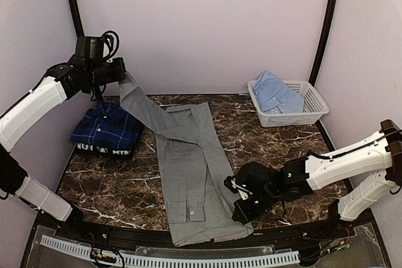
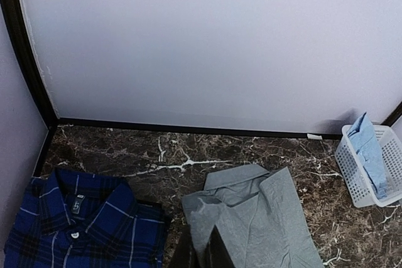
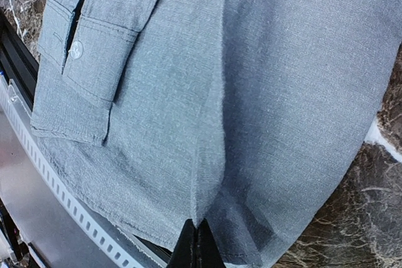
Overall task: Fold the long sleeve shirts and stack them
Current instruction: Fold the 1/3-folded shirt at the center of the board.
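Note:
The grey shirt (image 1: 188,167) lies lengthwise down the middle of the marble table, its collar at the far end (image 2: 235,177). My left gripper (image 1: 123,73) is shut on the end of one of its sleeves and holds that cloth (image 2: 210,230) raised above the table's far left. My right gripper (image 1: 242,208) is shut on a fold of the grey shirt's right hem (image 3: 210,214) near the front edge. The navy plaid shirt (image 1: 105,128) lies folded at the left and shows in the left wrist view (image 2: 75,227). The light blue shirt (image 1: 273,92) sits in the basket.
A white lattice basket (image 1: 306,112) stands at the back right, also in the left wrist view (image 2: 355,174). A perforated white rail (image 1: 188,259) runs along the table's front edge. Black frame posts rise at both back corners.

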{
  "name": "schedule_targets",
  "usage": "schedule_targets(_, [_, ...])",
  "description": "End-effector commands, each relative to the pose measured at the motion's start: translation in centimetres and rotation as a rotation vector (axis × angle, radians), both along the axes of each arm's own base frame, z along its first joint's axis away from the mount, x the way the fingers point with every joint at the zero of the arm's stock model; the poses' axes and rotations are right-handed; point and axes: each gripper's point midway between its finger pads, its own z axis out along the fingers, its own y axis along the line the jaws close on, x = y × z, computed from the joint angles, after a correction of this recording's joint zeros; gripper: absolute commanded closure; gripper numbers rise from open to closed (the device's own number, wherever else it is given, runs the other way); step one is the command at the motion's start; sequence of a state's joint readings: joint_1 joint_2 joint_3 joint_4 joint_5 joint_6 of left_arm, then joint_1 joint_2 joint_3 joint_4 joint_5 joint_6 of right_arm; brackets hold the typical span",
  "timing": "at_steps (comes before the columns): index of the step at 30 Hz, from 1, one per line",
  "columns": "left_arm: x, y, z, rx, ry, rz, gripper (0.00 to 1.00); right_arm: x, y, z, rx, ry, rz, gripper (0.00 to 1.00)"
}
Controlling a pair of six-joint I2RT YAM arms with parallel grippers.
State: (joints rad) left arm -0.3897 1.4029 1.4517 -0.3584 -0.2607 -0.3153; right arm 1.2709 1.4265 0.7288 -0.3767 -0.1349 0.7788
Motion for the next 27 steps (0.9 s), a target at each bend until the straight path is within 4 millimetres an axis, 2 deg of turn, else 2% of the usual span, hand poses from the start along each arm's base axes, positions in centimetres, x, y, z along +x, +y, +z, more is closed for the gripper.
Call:
schedule_targets(1, [-1.3,0.0,3.3,-0.064,-0.090,-0.025,1.00,-0.5,0.1,-0.1,0.010,0.003,0.021,1.00])
schedule_targets(7, [-1.9,-0.5,3.0,-0.080,-0.091,-0.054,1.00,-0.6,0.3,0.3,0.024,0.000,0.031,1.00])
schedule_targets(16, [-3.6,-0.4,4.5,-0.102,-0.137,-0.066,1.00,-0.7,0.4,0.2,0.033,0.005,0.035,1.00])
schedule_targets(27, [-5.9,-2.1,5.8,-0.121,-0.206,-0.161,1.00,-0.7,0.5,0.1,0.030,0.007,0.037,1.00])
